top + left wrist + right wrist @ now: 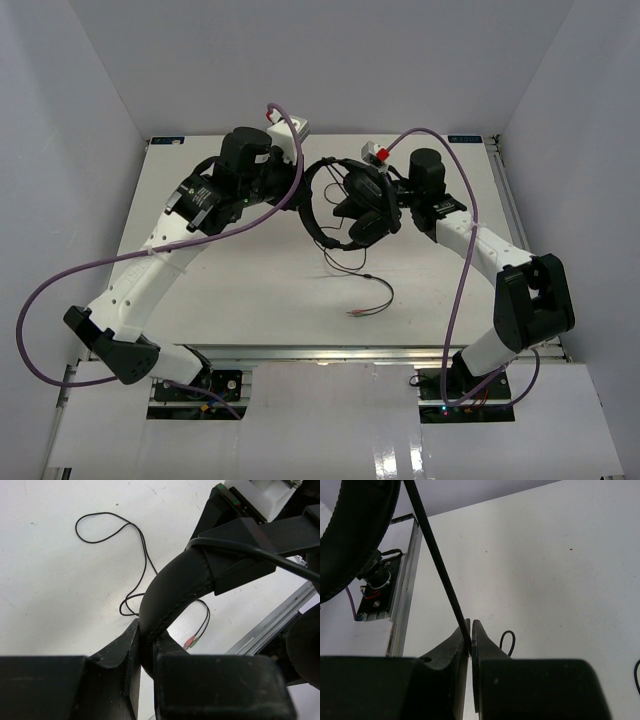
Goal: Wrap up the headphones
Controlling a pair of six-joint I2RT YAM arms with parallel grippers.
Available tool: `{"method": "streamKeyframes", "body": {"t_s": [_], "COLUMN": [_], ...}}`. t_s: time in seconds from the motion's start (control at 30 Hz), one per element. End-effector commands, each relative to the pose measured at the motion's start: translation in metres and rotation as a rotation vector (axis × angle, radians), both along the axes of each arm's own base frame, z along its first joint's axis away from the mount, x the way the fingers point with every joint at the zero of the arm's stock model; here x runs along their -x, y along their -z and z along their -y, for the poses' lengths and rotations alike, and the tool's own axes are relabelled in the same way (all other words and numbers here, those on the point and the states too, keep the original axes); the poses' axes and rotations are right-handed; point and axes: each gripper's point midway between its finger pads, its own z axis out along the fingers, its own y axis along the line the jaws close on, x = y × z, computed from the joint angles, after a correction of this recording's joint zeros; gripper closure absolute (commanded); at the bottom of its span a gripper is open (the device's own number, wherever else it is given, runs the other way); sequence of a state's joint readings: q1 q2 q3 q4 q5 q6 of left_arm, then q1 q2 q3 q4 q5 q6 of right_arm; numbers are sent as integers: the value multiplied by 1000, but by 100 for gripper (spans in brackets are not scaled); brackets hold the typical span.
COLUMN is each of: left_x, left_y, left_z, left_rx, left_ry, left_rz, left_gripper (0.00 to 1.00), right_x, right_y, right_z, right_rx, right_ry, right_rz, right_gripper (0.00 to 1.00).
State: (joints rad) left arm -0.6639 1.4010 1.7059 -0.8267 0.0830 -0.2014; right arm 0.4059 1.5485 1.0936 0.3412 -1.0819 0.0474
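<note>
Left gripper [147, 647]: jaws clamped on the headband [170, 585] of the headphones [357, 205]. The padded band passes between the two fingers and arcs up and away to the right, where it meets the black slider piece. Grip is on the band only.

Right gripper [471, 632]: jaws drawn together on the cord [437, 565], which is pinched at the fingertips. From the pinch the cord runs in a straight, taut line up and to the left, out of the top of the right wrist view. A dark curved part of the headphones fills the upper left corner of that view.

Headphones: held between the two grippers above the middle of the far half of the table [250, 290], off the surface. In the top view the headband curves on the left-arm side and the earcups [372, 218] sit on the right-arm side, close against the right wrist.

Loose cord: the remainder hangs down from the headphones and lies in slack loops on the table nearer the arm bases. It ends in the reddish plugs [355, 313], which lie flat on the surface, apart from both grippers.

Purple cables [60, 275] loop from each arm, apart from the cord
</note>
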Motion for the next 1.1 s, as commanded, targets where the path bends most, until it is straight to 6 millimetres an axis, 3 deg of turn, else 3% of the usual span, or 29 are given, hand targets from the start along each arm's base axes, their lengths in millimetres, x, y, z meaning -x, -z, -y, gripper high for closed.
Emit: {"method": "streamKeyframes", "body": {"t_s": [0.0,0.73,1.07], "left_x": [-5,12,25], "left_y": [-59,-36,-21], "left_z": [-1,-3,1], "left_rx": [123,118,129], "left_ry": [-55,-37,9], "left_rz": [92,-4,-51], "left_gripper": [100,100,100], "right_x": [4,-39,-58], "right_y": [-12,-49,-63], "right_z": [7,52,62], "right_rx": [-40,-145,-170], "right_ry": [-5,173,250], "right_rz": [12,63,87], "right_gripper": [92,92,92]}}
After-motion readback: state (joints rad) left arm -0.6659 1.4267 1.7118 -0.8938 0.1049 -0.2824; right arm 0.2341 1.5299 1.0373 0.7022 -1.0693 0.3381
